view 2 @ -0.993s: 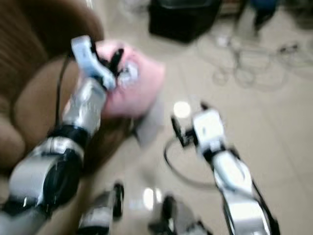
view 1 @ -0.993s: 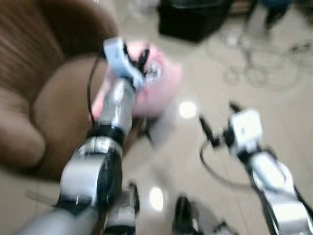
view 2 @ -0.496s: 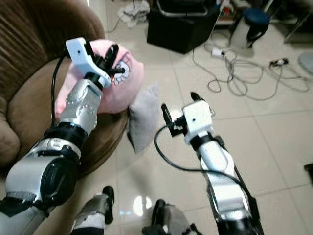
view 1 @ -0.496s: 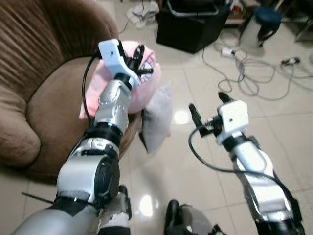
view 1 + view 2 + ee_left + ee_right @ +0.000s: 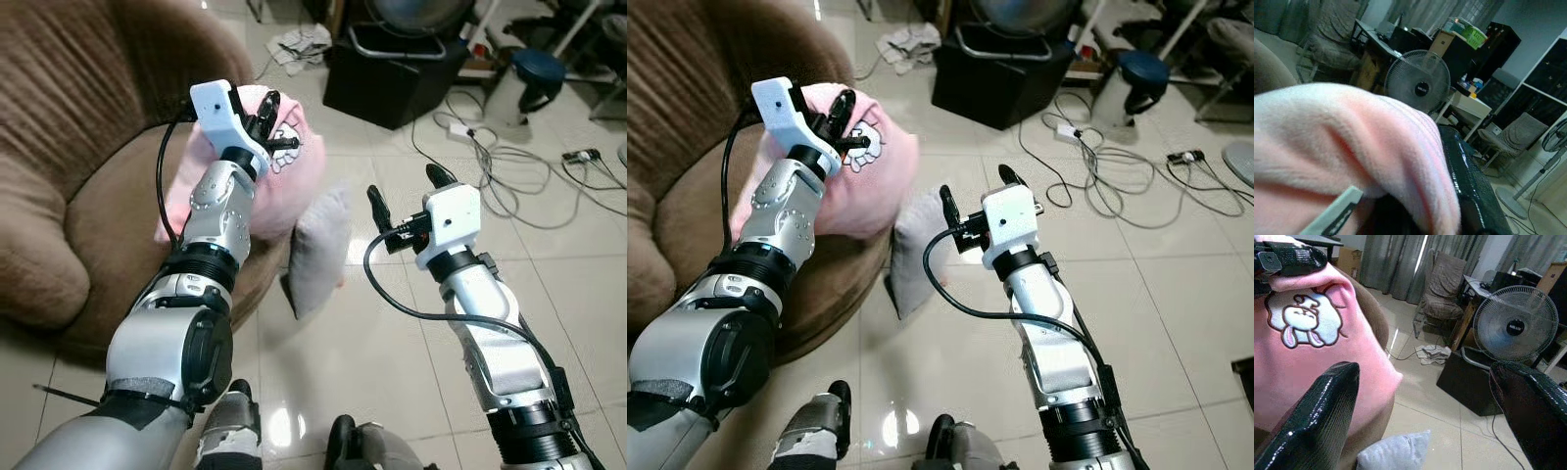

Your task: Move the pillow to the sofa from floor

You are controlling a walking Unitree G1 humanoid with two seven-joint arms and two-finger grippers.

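1. The brown sofa (image 5: 88,206) fills the robot's left side, its round seat cushion open and bare near the front edge. That bare patch is the sensible landing spot.
2. The left gripper (image 5: 266,122) has its fingers pinched on the upper edge of the pink pillow (image 5: 294,186), the one with a rabbit patch. The pillow hangs over the front lip of the seat, partly above the cushion and partly past it.
3. In the left wrist view the pink fabric (image 5: 1352,142) folds over a black finger (image 5: 1469,186), so the grip looks like a pinch on a fold; how deep it bites is hard to judge from here.
4. To finish well, the arm should carry the pillow further inward over the seat before letting go, so its bulk rests on the cushion and it cannot slide off the lip.
5. A grey cushion (image 5: 315,250) leans on the floor against the sofa front, just below the pink pillow; a low release would likely drop onto it.
6. The right gripper (image 5: 404,193) hovers over the tiled floor (image 5: 392,333) with fingers spread wide, holding nothing, well placed to steady the pillow if needed.
7. Loose cables (image 5: 500,181) and a black box (image 5: 392,73) lie beyond, clear of the step.
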